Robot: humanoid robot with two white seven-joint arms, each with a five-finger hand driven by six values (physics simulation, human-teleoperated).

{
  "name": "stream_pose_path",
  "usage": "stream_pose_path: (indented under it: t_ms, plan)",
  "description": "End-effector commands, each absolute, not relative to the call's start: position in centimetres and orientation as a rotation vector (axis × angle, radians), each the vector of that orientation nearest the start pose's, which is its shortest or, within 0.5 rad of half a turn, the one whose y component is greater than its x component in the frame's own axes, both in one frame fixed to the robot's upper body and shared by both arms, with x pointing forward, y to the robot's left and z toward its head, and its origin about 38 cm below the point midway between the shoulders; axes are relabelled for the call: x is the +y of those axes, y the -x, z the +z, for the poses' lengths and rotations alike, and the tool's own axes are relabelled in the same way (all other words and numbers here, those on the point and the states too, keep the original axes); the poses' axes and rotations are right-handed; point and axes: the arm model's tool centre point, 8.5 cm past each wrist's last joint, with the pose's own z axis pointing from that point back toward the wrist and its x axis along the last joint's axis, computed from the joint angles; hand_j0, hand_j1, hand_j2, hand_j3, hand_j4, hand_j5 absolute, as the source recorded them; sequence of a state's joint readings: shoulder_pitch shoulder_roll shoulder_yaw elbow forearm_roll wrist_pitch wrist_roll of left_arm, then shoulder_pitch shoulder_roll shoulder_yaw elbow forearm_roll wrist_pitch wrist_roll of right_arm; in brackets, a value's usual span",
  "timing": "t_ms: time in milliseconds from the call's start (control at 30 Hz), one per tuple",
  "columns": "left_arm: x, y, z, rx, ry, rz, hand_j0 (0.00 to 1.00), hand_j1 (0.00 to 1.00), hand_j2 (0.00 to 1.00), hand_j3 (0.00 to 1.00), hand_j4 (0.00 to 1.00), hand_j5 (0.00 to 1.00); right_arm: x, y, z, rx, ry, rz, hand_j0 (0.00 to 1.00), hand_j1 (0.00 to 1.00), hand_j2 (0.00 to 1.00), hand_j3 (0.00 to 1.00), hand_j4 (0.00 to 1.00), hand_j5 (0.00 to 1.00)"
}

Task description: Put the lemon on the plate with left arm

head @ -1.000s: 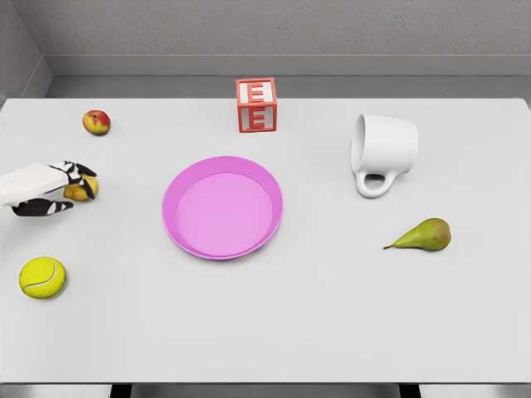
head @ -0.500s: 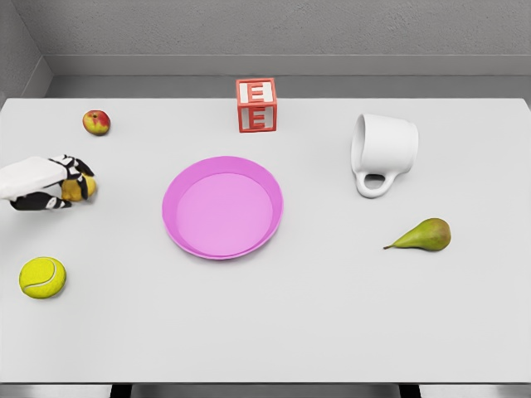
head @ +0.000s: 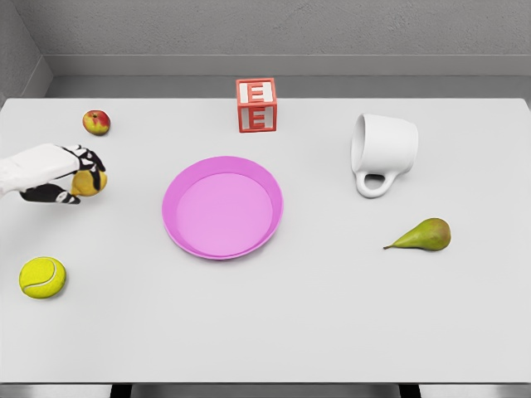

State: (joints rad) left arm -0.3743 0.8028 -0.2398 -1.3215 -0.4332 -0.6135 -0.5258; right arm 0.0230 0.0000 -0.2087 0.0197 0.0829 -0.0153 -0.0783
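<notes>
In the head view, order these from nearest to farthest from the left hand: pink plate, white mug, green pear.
From the left hand:
1. Round pink plate, table centre.
2. White mug, lying on its side, right rear.
3. Green pear, right front, only slightly farther.

- One lemon (head: 86, 182) is being counted, partly covered by fingers.
- One pink plate (head: 222, 207) is being counted.
- One apple (head: 96, 123) is being counted.
- One tennis ball (head: 42, 277) is being counted.
- One pear (head: 424, 235) is being counted.
- One white mug (head: 383, 152), lying on its side, is being counted.
- One red letter block (head: 256, 105) is being counted.
- One hand, the left hand (head: 68, 175), is being counted.
</notes>
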Motion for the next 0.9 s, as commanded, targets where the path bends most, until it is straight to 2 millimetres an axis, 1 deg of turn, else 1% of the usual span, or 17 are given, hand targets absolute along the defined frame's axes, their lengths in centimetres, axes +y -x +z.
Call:
stream_pose_path:
  t_ms: [0,100,200,333,567,633,867]
  plan:
    - [39.5,-41.6,18.7,-1.353,-0.502,-1.786,0.41,0.41,0.41,0.41,0.41,0.41,-27.7,2.1,-26.1,0.027,0.165,-0.126,1.0,1.0,1.0,1.0,1.0,1.0]
    - [38.5,-41.4,19.1,-1.379,-0.497,-1.808,0.41,0.41,0.41,0.41,0.41,0.41,-27.7,2.1,-26.1,0.027,0.165,-0.126,1.0,1.0,1.0,1.0,1.0,1.0]
    - [38.5,-41.4,19.2,-1.38,-0.499,-1.808,0.41,0.41,0.41,0.41,0.41,0.41,-27.7,2.1,-26.1,0.027,0.165,-0.126,1.0,1.0,1.0,1.0,1.0,1.0]
    - [37.9,-41.4,19.4,-1.395,-0.497,-1.818,0.41,0.41,0.41,0.41,0.41,0.41,-27.7,2.1,-26.1,0.027,0.165,-0.126,1.0,1.0,1.0,1.0,1.0,1.0]
    - [35.6,-41.1,19.7,-1.45,-0.473,-1.855,0.41,0.41,0.41,0.41,0.41,0.41,-27.7,2.1,-26.1,0.027,0.165,-0.126,1.0,1.0,1.0,1.0,1.0,1.0]
    - [35.5,-41.1,19.7,-1.451,-0.471,-1.856,0.41,0.41,0.41,0.41,0.41,0.41,-27.7,2.1,-26.1,0.027,0.165,-0.126,1.0,1.0,1.0,1.0,1.0,1.0]
    - [34.3,-40.8,20.6,-1.493,-0.478,-1.882,0.41,0.41,0.41,0.41,0.41,0.41,-27.7,2.1,-26.1,0.027,0.165,-0.126,1.0,1.0,1.0,1.0,1.0,1.0]
